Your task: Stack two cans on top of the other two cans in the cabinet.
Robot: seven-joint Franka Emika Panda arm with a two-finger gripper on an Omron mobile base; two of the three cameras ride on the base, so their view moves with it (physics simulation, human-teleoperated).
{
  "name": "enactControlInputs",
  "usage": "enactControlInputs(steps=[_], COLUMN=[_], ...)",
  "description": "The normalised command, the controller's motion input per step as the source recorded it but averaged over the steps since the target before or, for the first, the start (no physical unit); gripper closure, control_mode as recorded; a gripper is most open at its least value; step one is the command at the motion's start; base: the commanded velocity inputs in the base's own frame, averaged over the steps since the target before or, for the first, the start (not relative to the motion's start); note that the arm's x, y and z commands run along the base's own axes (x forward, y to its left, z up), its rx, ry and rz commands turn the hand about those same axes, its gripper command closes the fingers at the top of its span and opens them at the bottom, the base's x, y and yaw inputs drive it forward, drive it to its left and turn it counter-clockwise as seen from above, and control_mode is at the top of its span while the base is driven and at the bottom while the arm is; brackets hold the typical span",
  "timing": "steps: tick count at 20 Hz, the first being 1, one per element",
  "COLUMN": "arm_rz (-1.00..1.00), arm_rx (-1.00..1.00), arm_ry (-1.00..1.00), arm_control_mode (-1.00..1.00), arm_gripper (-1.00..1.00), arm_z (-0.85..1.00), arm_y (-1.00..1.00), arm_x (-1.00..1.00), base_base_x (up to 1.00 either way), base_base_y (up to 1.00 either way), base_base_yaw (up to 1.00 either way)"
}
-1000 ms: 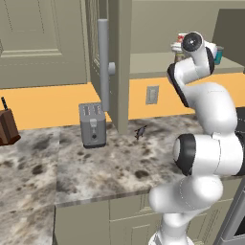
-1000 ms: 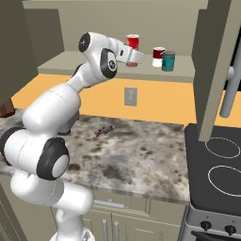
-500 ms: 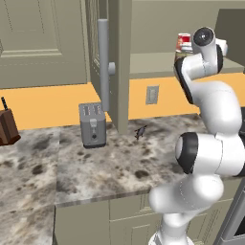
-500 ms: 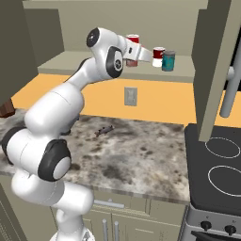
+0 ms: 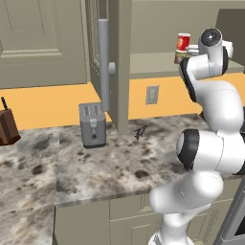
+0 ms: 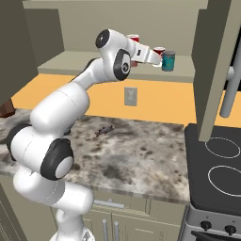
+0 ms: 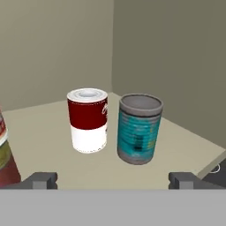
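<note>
My gripper (image 7: 114,181) is open, its fingertips (image 7: 42,180) spread wide just short of two cans on the cabinet shelf (image 7: 39,128). The teal-blue can (image 7: 139,129) with a grey lid stands upright right of centre. Beside it, close on its left, stands the small can (image 7: 88,120), dark red above and white below. In the right base view my gripper (image 6: 156,56) reaches in next to the teal can (image 6: 168,60). The bright red can (image 5: 183,42) appears to rest on a short brownish can (image 5: 179,57) further back.
The cabinet door (image 6: 214,70) hangs open at the right with its grey bar handle (image 6: 228,89). Another open door (image 5: 119,72) stands left of the shelf. Below lie the marble counter (image 5: 110,167), a toaster (image 5: 93,125), a knife block (image 5: 7,127) and a stove (image 6: 221,164).
The hand has pushed further along the shelf toward the teal and dark-red-and-white cans. The jaws stayed wide open and the cans have not moved.
</note>
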Motion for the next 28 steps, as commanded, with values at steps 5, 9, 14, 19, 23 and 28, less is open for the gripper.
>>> enactControlInputs(steps=[5,9,14,19,23,28], arm_rz=[0.00,0.00,0.04,0.07,0.10,0.09], arm_rx=[0.02,0.02,0.03,0.00,0.00,0.00], arm_ry=[0.00,0.00,0.00,0.00,0.07,0.02], arm_control_mode=[-1.00,-1.00,-1.00,-1.00,-1.00,-1.00], arm_gripper=[-1.00,-1.00,-1.00,-1.00,-1.00,-1.00], arm_z=[-0.09,-0.08,0.00,0.00,-0.04,-0.06], arm_y=[-0.32,-0.34,-0.33,-0.12,-0.04,-0.09], arm_x=[-0.03,-0.01,-0.06,0.03,0.06,0.16], base_base_x=[0.00,0.00,0.00,0.00,0.00,0.00], base_base_y=[0.00,0.00,0.00,0.00,0.00,0.00], base_base_yaw=[0.00,0.00,0.00,0.00,0.00,0.00])
